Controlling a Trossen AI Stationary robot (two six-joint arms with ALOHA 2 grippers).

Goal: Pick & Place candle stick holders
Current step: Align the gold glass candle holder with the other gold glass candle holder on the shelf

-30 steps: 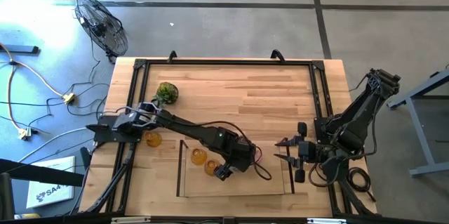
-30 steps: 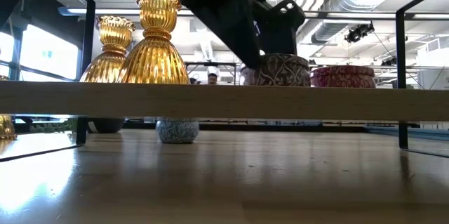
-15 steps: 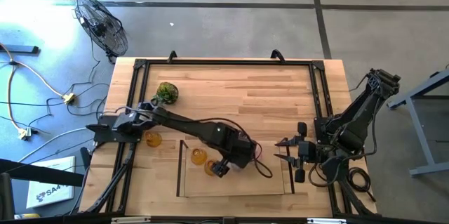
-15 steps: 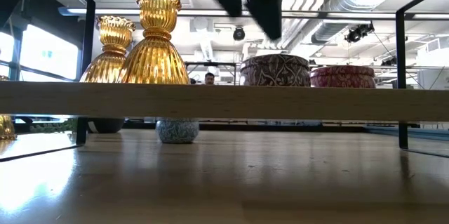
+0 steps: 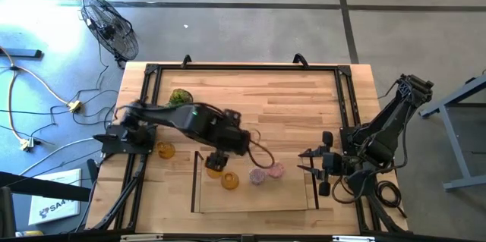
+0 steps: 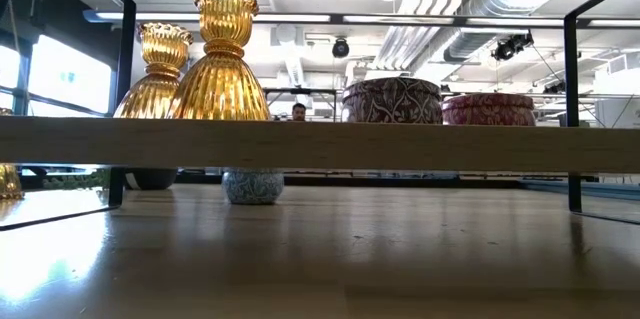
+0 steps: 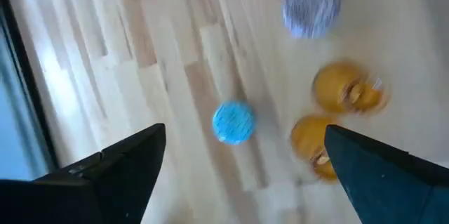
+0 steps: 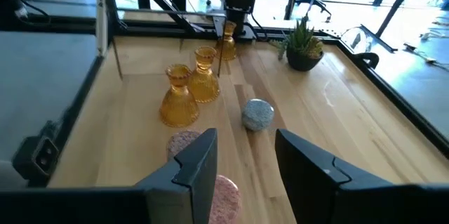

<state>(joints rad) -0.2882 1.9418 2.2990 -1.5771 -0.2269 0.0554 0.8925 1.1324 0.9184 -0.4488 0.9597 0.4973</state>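
Note:
On the wooden tray (image 5: 288, 196) stand two amber candle stick holders (image 5: 230, 180), a purple one (image 5: 258, 176) and a pink one (image 5: 275, 170). A third amber holder (image 5: 165, 149) stands on the table left of the tray. The pale blue holder (image 7: 233, 122) rests on the table just beyond the tray's far edge; my left arm hides it in the high view. My left gripper (image 5: 216, 157) hangs open above the tray's far left corner, high over the holders. My right gripper (image 5: 307, 162) waits open at the tray's right edge, holding nothing.
A green plant ball (image 5: 180, 98) sits at the far left of the table. A dark metal frame (image 5: 152, 71) runs along the table's edges. In the low view the tray's near rim (image 6: 320, 144) hides the holders' bases. Bare wood lies beyond the tray.
My left gripper has risen from just above the purple holder, out of the low view, and has swung toward the table's left and far edges. The purple and pink holders, covered by the arm before, now show standing on the tray.

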